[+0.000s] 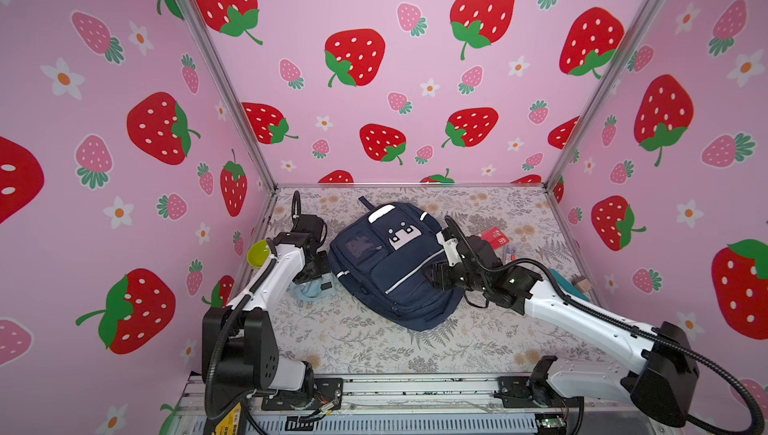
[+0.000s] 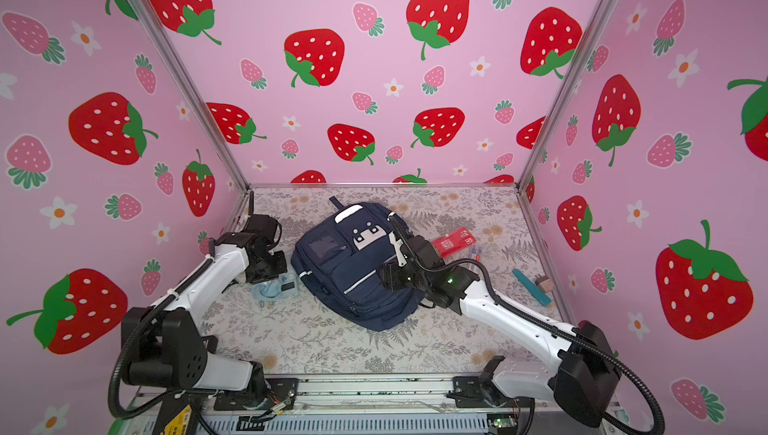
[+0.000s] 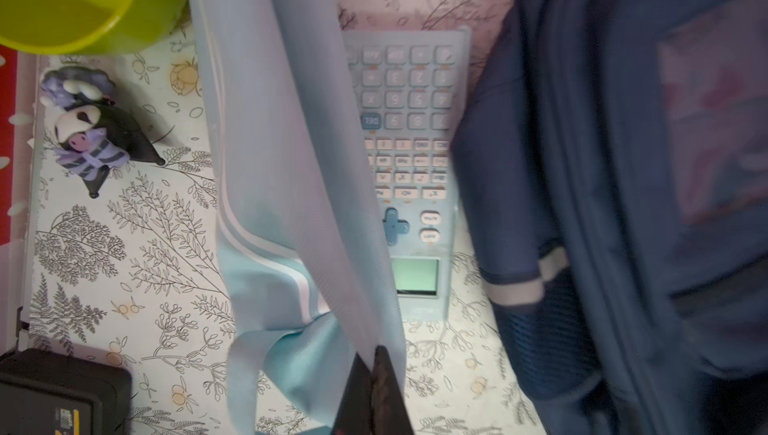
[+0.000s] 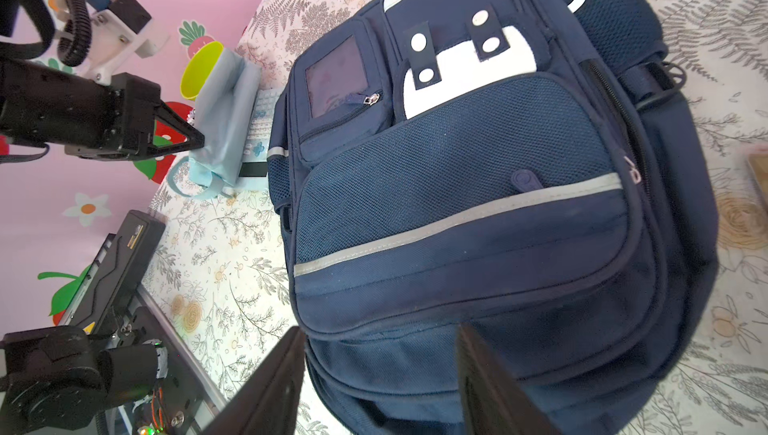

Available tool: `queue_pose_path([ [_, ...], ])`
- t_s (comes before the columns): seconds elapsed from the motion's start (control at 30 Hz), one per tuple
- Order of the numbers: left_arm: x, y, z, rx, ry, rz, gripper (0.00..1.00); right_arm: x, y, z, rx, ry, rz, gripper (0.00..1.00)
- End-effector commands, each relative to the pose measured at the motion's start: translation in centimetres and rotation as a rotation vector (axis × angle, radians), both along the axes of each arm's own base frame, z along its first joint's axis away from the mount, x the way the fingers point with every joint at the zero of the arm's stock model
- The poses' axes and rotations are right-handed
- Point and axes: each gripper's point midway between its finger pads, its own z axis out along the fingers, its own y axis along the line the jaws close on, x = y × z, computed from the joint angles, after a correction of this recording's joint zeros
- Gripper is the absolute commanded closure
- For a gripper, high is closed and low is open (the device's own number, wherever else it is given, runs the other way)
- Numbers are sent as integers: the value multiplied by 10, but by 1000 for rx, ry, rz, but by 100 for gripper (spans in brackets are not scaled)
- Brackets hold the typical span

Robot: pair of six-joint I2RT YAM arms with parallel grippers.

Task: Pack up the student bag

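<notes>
Left arm (image 1: 272, 273): elbow bent, reaching forward, wrist tipped down. Left gripper (image 3: 371, 356): fingers pressed together, pinching a cloth (image 3: 266, 163). Right arm (image 1: 582, 314): stretched in toward the table's middle, wrist tilted about halfway down. Right gripper (image 4: 380, 345): fingers (image 4: 286, 374) stand apart.
</notes>
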Motion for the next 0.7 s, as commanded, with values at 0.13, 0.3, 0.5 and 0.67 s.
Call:
queue_pose_path([
  [0.13, -6, -130, 109, -135, -405, -453, 100, 1, 11, 66, 161, -56, 4, 40],
  [0.3, -43, -224, 133, -341, -512, -707, 100, -8, 25, 116, 338, -116, 38, 33],
  [0.5, -82, -289, 145, -470, -607, -949, 100, 12, 8, 90, 216, -47, -131, 29],
  [0.67, -92, -306, 142, -456, -625, -1013, 100, 18, -19, 52, 93, 30, -291, 29],
])
